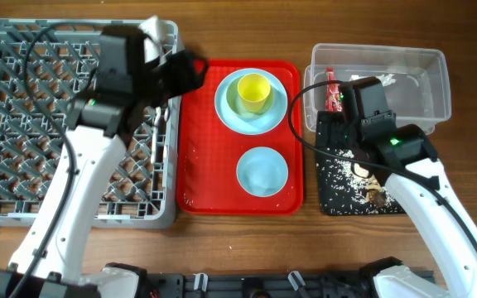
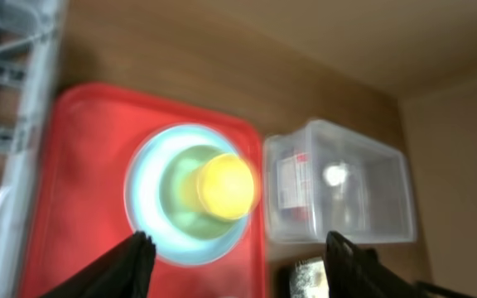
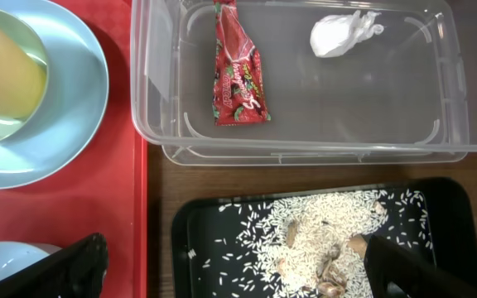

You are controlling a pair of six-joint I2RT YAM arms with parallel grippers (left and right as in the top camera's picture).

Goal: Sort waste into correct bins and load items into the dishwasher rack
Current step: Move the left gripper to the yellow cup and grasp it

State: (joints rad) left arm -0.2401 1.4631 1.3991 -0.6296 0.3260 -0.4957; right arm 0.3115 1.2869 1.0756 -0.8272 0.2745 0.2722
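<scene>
The yellow cup [image 1: 253, 92] stands on the pale blue plate [image 1: 251, 101] on the red serving tray [image 1: 197, 165]; the pale blue bowl [image 1: 262, 171] sits in front of them. My left gripper [image 2: 238, 261] is open and empty, above the tray's left edge beside the grey rack [image 1: 23, 124]; the cup [image 2: 225, 185] and plate [image 2: 151, 199] show blurred ahead of it. My right gripper [image 3: 234, 269] is open and empty over the black tray [image 3: 222, 223] of rice and food scraps [image 3: 321, 240]. The clear tub [image 3: 164, 99] holds the red wrapper [image 3: 238, 79] and white tissue [image 3: 342, 33]. Spoon and fork are hidden.
The rack fills the table's left side. The clear tub [image 1: 437, 74] and black tray [image 1: 330, 178] stand right of the red tray.
</scene>
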